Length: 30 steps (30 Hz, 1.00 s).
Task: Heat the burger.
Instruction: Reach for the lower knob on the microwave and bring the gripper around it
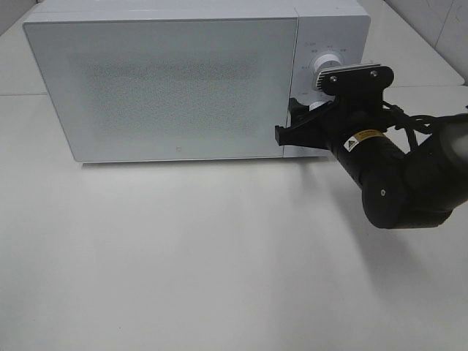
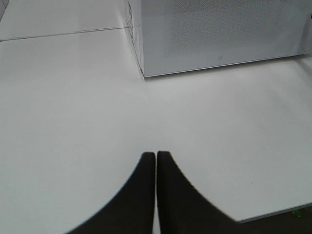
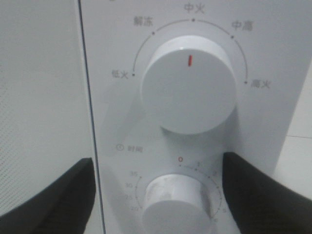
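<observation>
The burger is out of view. The white microwave (image 1: 168, 80) stands at the back of the table with its door shut. My right gripper (image 1: 291, 121) is up against the control panel, open. In the right wrist view this right gripper (image 3: 168, 204) has one black finger on each side of the lower timer knob (image 3: 175, 207), with gaps showing between fingers and knob. The upper power knob (image 3: 187, 85) has its red mark pointing straight up. My left gripper (image 2: 156, 157) is shut on nothing, high over the bare table in front of the microwave's left corner.
The white table (image 1: 183, 256) stretches out in front of the microwave. My right arm (image 1: 395, 175) reaches in from the right edge. The table's near edge (image 2: 273, 214) shows in the left wrist view.
</observation>
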Motion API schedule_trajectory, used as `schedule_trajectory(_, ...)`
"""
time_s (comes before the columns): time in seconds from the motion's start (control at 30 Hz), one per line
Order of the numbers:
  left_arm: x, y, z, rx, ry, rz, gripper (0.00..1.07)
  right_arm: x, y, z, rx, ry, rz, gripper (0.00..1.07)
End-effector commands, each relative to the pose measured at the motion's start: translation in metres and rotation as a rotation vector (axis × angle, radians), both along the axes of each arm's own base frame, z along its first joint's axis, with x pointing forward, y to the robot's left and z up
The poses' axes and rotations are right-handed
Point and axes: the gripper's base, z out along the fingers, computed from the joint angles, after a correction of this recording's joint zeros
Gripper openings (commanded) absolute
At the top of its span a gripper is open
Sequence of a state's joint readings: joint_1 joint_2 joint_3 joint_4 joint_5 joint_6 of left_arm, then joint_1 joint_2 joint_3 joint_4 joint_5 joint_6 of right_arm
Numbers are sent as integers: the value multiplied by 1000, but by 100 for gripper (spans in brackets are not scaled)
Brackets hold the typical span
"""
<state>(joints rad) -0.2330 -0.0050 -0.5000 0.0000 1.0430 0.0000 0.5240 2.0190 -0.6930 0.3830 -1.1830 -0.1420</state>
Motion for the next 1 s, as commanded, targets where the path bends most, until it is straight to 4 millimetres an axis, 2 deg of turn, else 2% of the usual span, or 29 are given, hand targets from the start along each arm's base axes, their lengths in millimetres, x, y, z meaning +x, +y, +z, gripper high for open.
schedule_trajectory(0.03, 0, -1, 0, -5, -13, -9, 0, 5, -2, -3, -1, -2, -31, 68)
schedule_trajectory(0.2, 0, -1, 0, -5, -13, -9, 0, 4, -2, -18, -23, 31, -28, 68)
schedule_trajectory(0.33, 0, -1, 0, -5, -13, -9, 0, 4, 0, -16, -25, 15, -14, 66)
schedule_trajectory(0.4, 0, -1, 0, -5, -13, -9, 0, 5, 0, -10, -16, -48, -16, 64)
schedule_trajectory(0.7, 0, -1, 0, -5, -13, -9, 0, 5, 0, -10, -16, -46, -16, 57)
schedule_trajectory(0.77, 0, -1, 0, -5, -13, -9, 0, 5, -1, -8, -12, -70, -20, 48)
schedule_trajectory(0.8, 0, -1, 0, -5, -13, -9, 0, 5, -1, -8, -12, -70, -20, 48)
schedule_trajectory(0.87, 0, -1, 0, -5, -13, -9, 0, 6, -1, -7, -10, -85, -22, 36)
schedule_trajectory(1.0, 0, -1, 0, -5, -13, -9, 0, 5, -1, -6, -9, -92, -23, 33)
